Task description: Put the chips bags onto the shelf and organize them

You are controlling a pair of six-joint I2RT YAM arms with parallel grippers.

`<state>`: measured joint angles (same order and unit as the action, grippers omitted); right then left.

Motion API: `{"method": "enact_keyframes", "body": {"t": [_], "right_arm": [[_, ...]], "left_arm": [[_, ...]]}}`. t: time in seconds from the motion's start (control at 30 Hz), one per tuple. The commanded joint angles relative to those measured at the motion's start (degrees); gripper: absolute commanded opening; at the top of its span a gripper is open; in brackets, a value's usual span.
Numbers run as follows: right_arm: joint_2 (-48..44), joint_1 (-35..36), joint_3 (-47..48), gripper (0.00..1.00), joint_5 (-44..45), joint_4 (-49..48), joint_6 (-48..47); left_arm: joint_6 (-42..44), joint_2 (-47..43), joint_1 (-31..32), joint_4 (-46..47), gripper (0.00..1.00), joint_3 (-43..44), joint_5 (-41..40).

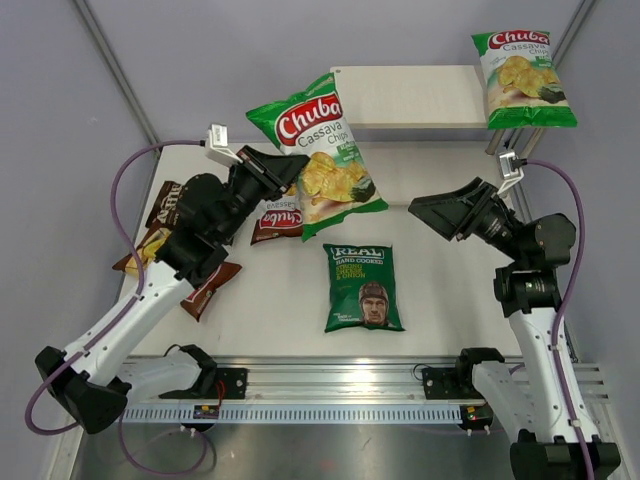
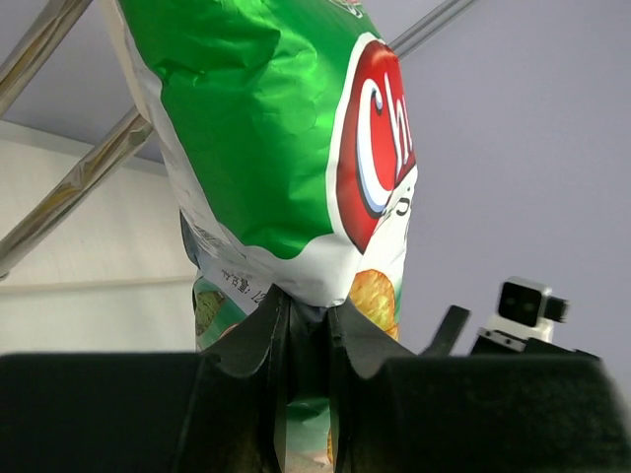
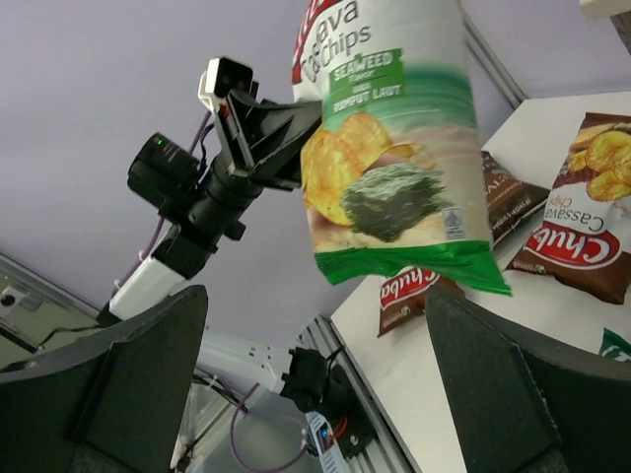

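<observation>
1 green bag (image 1: 522, 75) sits on the shelf (image 1: 410, 95); left gripper (image 1: 288, 168) pinches a 2nd bag (image 1: 318, 155) aloft, right gripper (image 1: 428, 215) spread empty, other bags (image 1: 363, 287) lie on the table (image 1: 290, 320).

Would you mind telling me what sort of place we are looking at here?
Probably a robotics lab test cell, not a shop: two robot arms mounted on a metal rail, plain grey walls around a white table, and a small shelf plus loose chips bags.
</observation>
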<state>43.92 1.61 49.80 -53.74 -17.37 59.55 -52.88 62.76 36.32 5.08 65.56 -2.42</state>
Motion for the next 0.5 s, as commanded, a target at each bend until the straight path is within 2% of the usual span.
{"method": "enact_keyframes", "body": {"t": [0.0,0.13,0.3,0.47], "right_arm": [[0.9,1.6,-0.7,0.99,3.6,-14.4,7.2],[4.9,7.6,-2.2,0.96,9.3,-15.9,6.0],[6.8,20.6,-3.9,0.92,18.7,-18.7,-1.3],[9.2,27.1,-4.4,0.92,24.6,-21.3,-5.2]], "left_arm": [[-3.8,-4.0,-0.1,3.1,0.00,0.4,-2.9],[-8.2,-4.9,-0.1,5.6,0.00,0.9,-1.9],[-15.3,-6.1,0.0,13.4,0.00,-2.4,-2.9],[-19.4,-7.1,0.3,20.5,0.00,-5.4,-3.7]]}}
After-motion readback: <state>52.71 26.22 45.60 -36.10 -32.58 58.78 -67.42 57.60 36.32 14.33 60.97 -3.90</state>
